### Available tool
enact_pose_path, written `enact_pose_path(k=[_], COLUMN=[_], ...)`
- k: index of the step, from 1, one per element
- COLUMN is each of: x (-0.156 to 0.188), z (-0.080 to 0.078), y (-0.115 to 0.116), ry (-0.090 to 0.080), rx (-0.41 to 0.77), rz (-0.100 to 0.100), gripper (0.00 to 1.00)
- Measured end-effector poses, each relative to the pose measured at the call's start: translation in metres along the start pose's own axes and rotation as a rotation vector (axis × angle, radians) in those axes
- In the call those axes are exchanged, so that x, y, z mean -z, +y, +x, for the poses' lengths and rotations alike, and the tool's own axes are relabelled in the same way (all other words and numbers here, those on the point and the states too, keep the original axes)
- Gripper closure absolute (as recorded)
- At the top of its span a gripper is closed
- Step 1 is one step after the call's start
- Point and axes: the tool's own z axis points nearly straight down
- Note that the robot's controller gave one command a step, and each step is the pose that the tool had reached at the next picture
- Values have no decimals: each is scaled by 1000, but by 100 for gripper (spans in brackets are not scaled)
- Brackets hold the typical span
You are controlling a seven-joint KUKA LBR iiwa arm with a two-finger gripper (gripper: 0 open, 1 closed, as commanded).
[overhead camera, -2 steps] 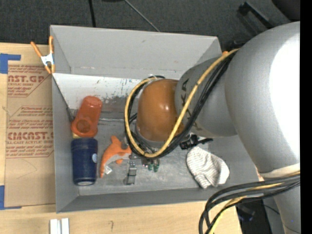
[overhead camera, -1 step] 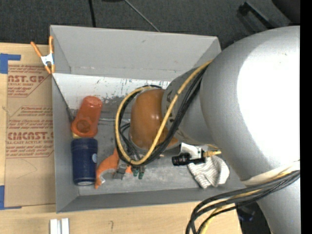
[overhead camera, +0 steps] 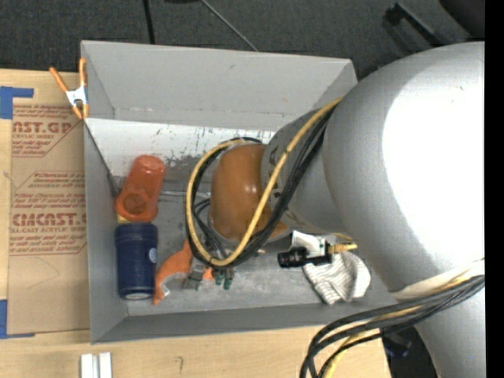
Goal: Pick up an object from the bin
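Observation:
An orange plastic cup [overhead camera: 140, 187] lies on its side at the left of the bin, its mouth towards the front. Just in front of it lies a dark blue can [overhead camera: 135, 260], along the left wall. An orange-handled tool [overhead camera: 173, 270] with a grey part rests on the bin floor by the front wall, right of the can. Farther right a small black and white fitting on the arm is seen above a crumpled white cloth [overhead camera: 340, 279].
The arm's large grey body reaches in from the right and hides the right part of the bin. Its orange wrist cover, ringed by black and yellow cables, hangs over the bin's middle, above the floor between the cup and the cloth.

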Motion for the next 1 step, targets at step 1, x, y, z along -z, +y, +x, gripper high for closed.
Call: enact_pose_path(k=[1], x=[162], z=[3], y=[18], ry=[-1], rx=[-23], rz=[-1], gripper=[100])
